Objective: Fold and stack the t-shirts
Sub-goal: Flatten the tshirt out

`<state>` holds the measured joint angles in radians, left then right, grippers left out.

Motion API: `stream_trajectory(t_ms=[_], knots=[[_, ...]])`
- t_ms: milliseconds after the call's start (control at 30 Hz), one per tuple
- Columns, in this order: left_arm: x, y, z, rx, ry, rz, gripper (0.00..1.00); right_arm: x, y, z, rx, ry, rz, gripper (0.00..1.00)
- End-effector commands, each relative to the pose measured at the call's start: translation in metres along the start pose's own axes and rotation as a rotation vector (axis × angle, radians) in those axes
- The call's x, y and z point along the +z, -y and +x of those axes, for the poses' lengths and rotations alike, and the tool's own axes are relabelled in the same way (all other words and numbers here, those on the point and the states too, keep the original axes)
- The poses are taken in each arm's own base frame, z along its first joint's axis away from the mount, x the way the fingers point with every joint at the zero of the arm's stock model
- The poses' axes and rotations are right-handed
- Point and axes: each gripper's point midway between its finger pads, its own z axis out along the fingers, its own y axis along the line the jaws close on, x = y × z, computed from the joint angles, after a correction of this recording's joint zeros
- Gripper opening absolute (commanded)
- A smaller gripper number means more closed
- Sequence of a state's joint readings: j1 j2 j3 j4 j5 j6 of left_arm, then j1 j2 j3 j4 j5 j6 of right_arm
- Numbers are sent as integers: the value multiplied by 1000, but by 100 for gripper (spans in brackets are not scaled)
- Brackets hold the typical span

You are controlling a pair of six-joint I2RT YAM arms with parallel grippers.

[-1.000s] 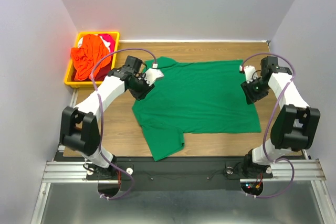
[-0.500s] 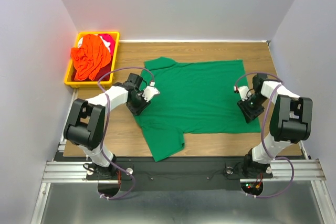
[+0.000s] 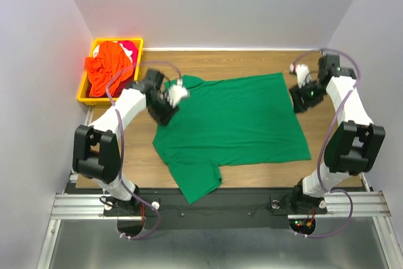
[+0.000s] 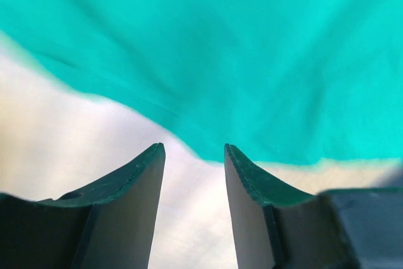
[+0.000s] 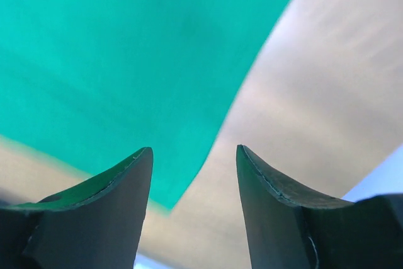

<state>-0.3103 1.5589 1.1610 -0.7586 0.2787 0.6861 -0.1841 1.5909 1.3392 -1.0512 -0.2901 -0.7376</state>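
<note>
Green t-shirt is spread flat across the middle of the tabletop, sleeves toward frame left, so I reckon it's laid out to get folded first. The orange t-shirt and red-pink t-shirt wait in the bin at upper left. Left fingers and right fingers are both parted, gripping nothing, just over the cloth's edges. Half a second ago both arms sat lower along the shirt's sides. Now they've swung up-frame to its upper corners.
</note>
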Motion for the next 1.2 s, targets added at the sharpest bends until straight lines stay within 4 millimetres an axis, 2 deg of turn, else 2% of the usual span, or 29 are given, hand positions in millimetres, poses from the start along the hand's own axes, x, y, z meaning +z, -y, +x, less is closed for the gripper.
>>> stream_trajectory(t_ms=[0, 33, 67, 100, 133, 167, 200, 233, 267, 300, 333, 367, 400, 433, 500, 533, 600, 633, 700, 733, 867, 1000, 1167], knots=[[-52, -56, -90, -40, 270, -81, 56, -15, 32, -87, 114, 220, -23, 62], [-58, -69, -103, -70, 314, -98, 57, 4, 44, -95, 149, 208, -48, 62], [-64, -82, -116, -90, 352, -123, 57, -6, 64, -124, 151, 271, -7, 61], [-67, -94, -125, -112, 380, -144, 57, -3, 74, -136, 174, 290, 3, 61], [-72, -118, -140, -138, 427, -180, 58, -1, 86, -150, 220, 320, 17, 61], [-72, -128, -148, -181, 453, -183, 58, 23, 100, -157, 249, 309, 8, 61], [-73, -140, -155, -203, 478, -199, 58, 11, 115, -180, 267, 373, 43, 61], [-68, -161, -161, -234, 491, -218, 58, 16, 128, -193, 269, 407, 64, 61], [-65, -171, -163, -285, 502, -220, 58, 38, 140, -195, 293, 395, 64, 61], [-49, -186, -164, -317, 497, -225, 58, 33, 155, -214, 307, 460, 103, 61], [-56, -200, -170, -329, 528, -246, 58, 38, 163, -219, 318, 476, 115, 61], [-53, -209, -171, -357, 533, -260, 58, 42, 170, -223, 324, 489, 133, 61], [-40, -219, -173, -401, 536, -255, 58, 55, 177, -224, 342, 492, 133, 61], [-43, -229, -177, -408, 555, -271, 58, 58, 183, -232, 335, 527, 144, 61], [-35, -240, -181, -432, 565, -285, 58, 68, 187, -237, 348, 546, 141, 61], [-20, -244, -178, -446, 548, -280, 59, 80, 190, -235, 357, 542, 135, 61], [-15, -254, -181, -458, 550, -295, 59, 87, 196, -240, 356, 567, 138, 62], [0, -257, -177, -482, 530, -289, 59, 92, 198, -242, 356, 576, 138, 62], [7, -264, -177, -495, 523, -302, 59, 107, 201, -239, 367, 569, 136, 62], [18, -265, -174, -507, 510, -291, 59, 112, 202, -240, 369, 572, 137, 62], [34, -266, -168, -525, 489, -282, 59, 134, 200, -235, 376, 553, 122, 62], [44, -268, -159, -542, 460, -293, 59, 159, 192, -231, 382, 527, 94, 61], [53, -263, -149, -553, 427, -289, 59, 178, 178, -225, 373, 490, 67, 58]])
